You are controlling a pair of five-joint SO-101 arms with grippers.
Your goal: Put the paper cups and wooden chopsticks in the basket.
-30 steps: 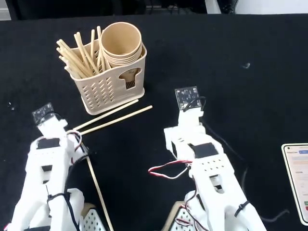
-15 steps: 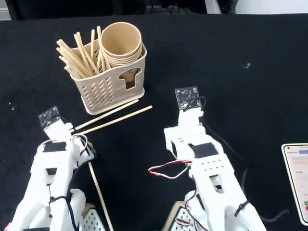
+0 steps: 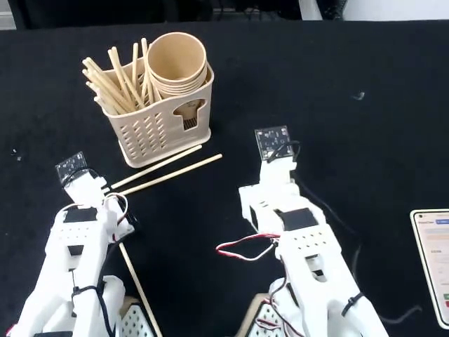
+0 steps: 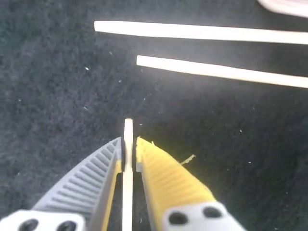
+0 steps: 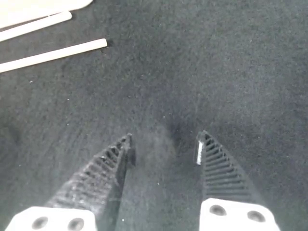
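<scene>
Clamping the held chopstick close to one end, the left gripper has both fingers pressed together on the wood, with only a short tip showing ahead of them. In the high view the rest of the chopstick trails back to the right of the left arm, low over the table. I judge that an end grip like this leaves a long unsupported length, which may swing or twist once raised.

The first loose chopstick and second loose chopstick lie flat on the table, almost parallel and just apart. Their far ends lie near the foot of the basket, and their near ends lie just ahead of the left gripper. Neither is touched.

The basket stands upright. The cups are stacked inside it, and a bundle of chopsticks leans beside them. No cup is seen on the table, so that part of the task appears complete. Three chopsticks remain outside.

The right gripper hangs over bare cloth with its fingers well apart and nothing between them. It appears to be parked clear of the left arm's work.

The held chopstick would have to be tipped steeply to drop in among the bundle.
</scene>
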